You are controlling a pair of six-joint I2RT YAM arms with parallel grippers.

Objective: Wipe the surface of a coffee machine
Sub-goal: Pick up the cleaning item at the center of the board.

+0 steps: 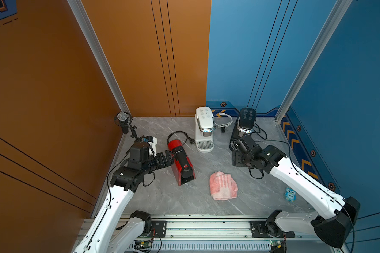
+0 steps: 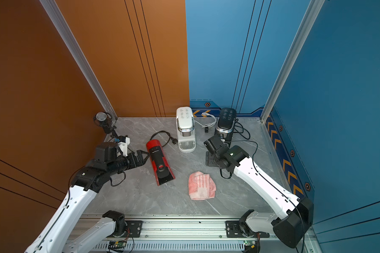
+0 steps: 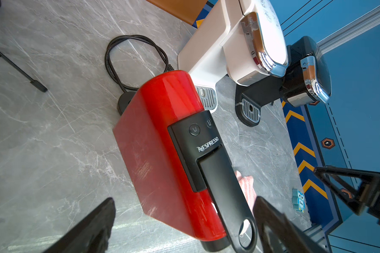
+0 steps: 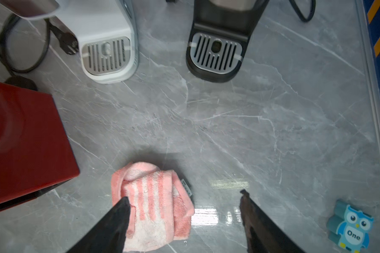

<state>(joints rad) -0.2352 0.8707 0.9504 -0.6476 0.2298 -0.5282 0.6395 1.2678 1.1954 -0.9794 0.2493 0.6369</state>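
Observation:
Three coffee machines stand on the grey marble table (image 1: pixel 162 197). A red Nespresso one (image 1: pixel 181 162) (image 2: pixel 159 163) (image 3: pixel 162 142) is at the left, a white one (image 1: pixel 204 129) (image 2: pixel 185 129) is behind the middle, and a black one (image 1: pixel 246 120) (image 2: pixel 226 120) is at the back right. A folded pink striped towel (image 1: pixel 223 186) (image 2: pixel 201 186) (image 4: pixel 154 203) lies flat in front of them. My left gripper (image 1: pixel 172 156) (image 3: pixel 184 201) is open, its fingers above the table beside the red machine's left flank. My right gripper (image 1: pixel 237 161) (image 4: pixel 184 196) hangs open above the table in front of the black machine, holding nothing, with the towel below one finger.
A microphone (image 1: pixel 123 120) on a stand occupies the back left corner. Behind the red machine lies a black cord (image 1: pixel 180 135), and a white cord (image 1: pixel 225 120) lies between the white and black machines. A blue owl eraser (image 1: pixel 290 194) (image 4: pixel 349 227) sits near the right wall. Walls enclose three sides.

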